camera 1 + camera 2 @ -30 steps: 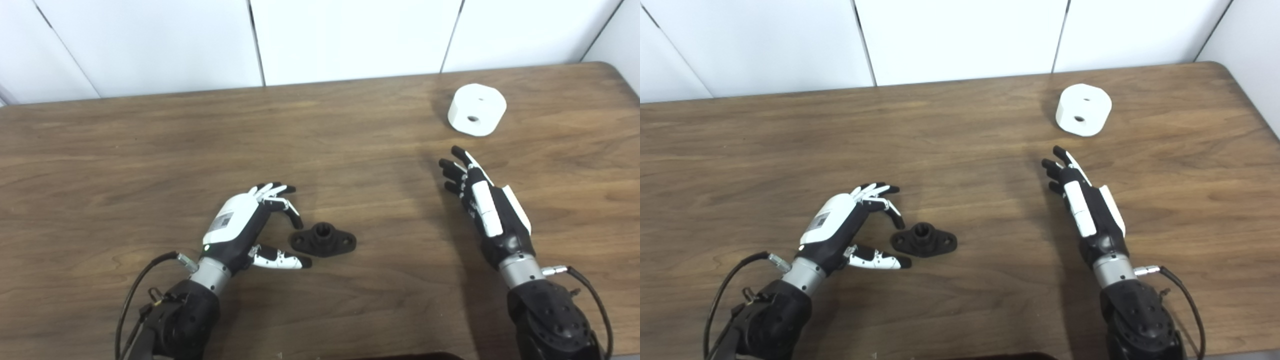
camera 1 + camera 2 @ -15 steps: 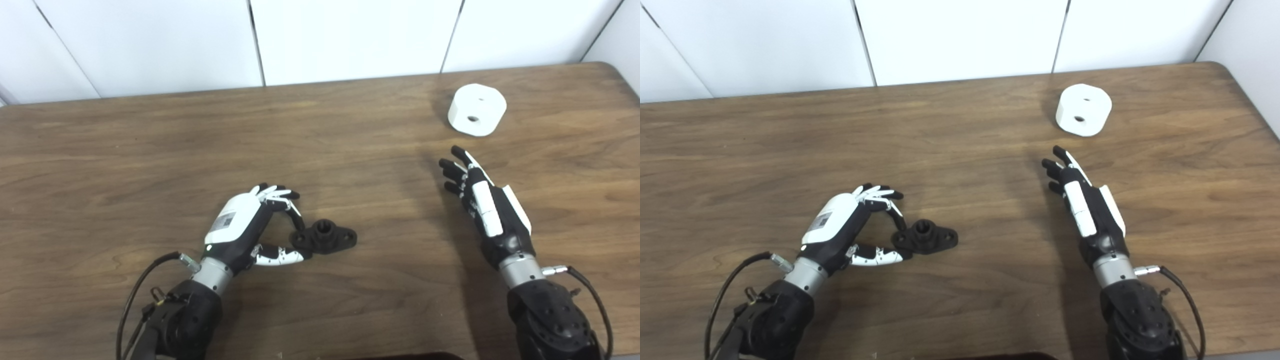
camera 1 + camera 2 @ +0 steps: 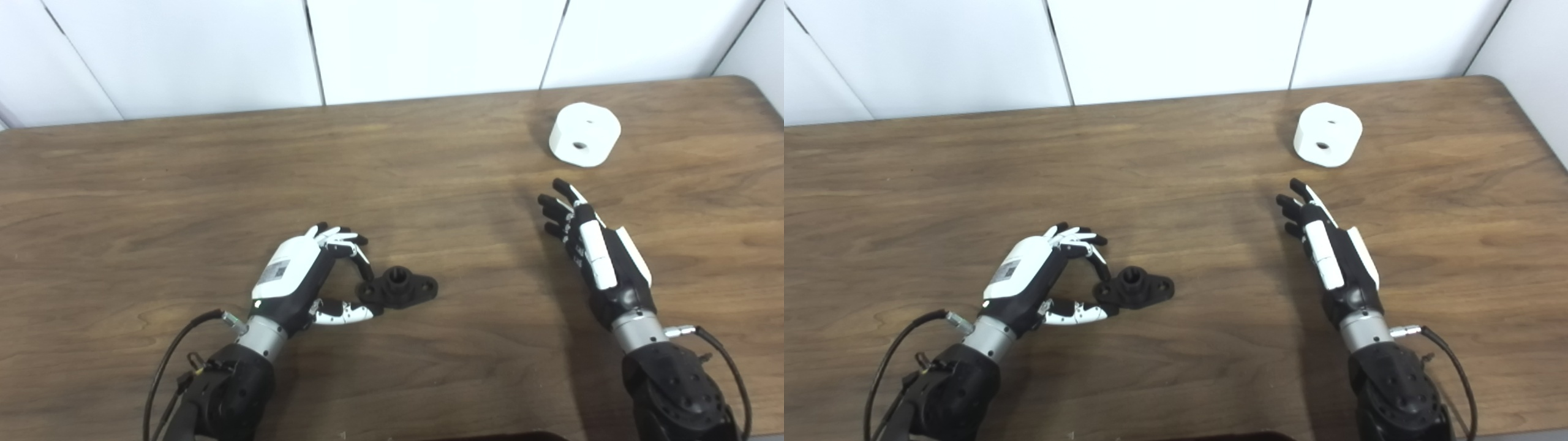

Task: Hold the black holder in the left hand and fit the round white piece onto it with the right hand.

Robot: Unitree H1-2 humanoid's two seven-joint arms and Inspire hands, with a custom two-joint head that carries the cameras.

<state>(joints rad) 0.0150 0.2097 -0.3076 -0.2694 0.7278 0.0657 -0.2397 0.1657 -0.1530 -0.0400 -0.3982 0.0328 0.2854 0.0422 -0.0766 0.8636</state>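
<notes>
1. Holder first: your black holder (image 3: 398, 288) lies flat on the wooden table (image 3: 184, 184), near the front and a little left of centre. It has an oval flange with a hole at each end and a short round socket standing up in the middle.

2. Your left hand (image 3: 300, 278) is at the holder's left end, thumb low along the table and fingertips (image 3: 366, 274) curled down from above. Thumb and fingertips look to be touching the flange tip, but I cannot tell from this angle whether they truly pinch it; the holder sits on the table, not lifted.

3. Handling, as a judgement: it looks like rigid, light plastic with a matte surface, so it should not crush. A light part on smooth wood may skate away or pivot if you press on one end only.

4. Take the flange across its thickness or narrow width, close to the socket, and keep the socket mouth clear and facing up.

5. The round white piece (image 3: 584, 142) stands at the far right of the table, well apart from the holder, with small holes in its top and its side. It looks stiff, chunky and smooth-walled, probably light.

6. Your right hand (image 3: 591, 248) is empty, fingers spread and pointing toward the white piece, short of it and not touching. Wrap it around the side wall, leaving whichever hole mates with the socket free.
</notes>
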